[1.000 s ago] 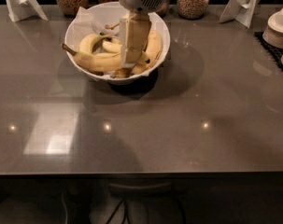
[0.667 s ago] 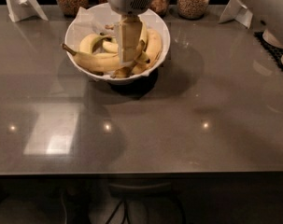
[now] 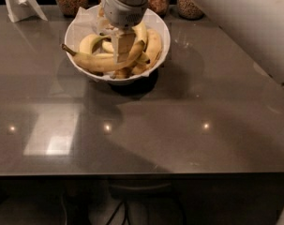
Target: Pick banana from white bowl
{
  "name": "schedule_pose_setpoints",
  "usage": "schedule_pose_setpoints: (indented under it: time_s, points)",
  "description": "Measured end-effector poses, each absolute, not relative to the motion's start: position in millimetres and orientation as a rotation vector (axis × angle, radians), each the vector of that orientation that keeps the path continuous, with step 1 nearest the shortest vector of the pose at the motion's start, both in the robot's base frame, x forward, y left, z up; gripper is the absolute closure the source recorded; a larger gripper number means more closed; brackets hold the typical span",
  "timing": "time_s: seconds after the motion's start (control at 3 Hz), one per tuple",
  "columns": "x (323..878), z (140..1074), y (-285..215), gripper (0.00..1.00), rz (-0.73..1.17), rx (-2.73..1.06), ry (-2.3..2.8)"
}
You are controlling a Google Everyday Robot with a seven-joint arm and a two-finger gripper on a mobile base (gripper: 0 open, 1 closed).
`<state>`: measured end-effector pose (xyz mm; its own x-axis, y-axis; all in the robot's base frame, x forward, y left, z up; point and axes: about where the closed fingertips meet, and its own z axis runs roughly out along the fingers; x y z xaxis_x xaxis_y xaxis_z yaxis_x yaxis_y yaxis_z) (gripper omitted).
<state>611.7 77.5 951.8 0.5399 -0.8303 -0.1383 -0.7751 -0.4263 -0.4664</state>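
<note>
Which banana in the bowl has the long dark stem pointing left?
The longest banana, lying across the front of the white bowl, with the hand down at its middle; the shorter bananas sit behind it.

Glossy grey table [image 3: 179, 125], smooth white bowl [image 3: 77, 30], matt pale hand [image 3: 123, 57] inside it

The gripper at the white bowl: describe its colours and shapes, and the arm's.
The gripper, down inside the white bowl, has a rounded pale-grey housing above a flat cream-beige lower part. The arm at upper right is a smooth, off-white shell. No cables or markings show.
</note>
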Motion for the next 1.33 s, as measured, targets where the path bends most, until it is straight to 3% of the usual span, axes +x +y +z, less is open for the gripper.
schedule_pose_setpoints:
  time_s: [0.67, 1.0, 1.33]
  points:
    - [609, 920, 74, 0.29, -0.103, -2.352, 1.329]
    - [605, 903, 70, 0.32, -0.071, -2.380, 1.353]
    - [603, 893, 67, 0.42, -0.058, -2.390, 1.366]
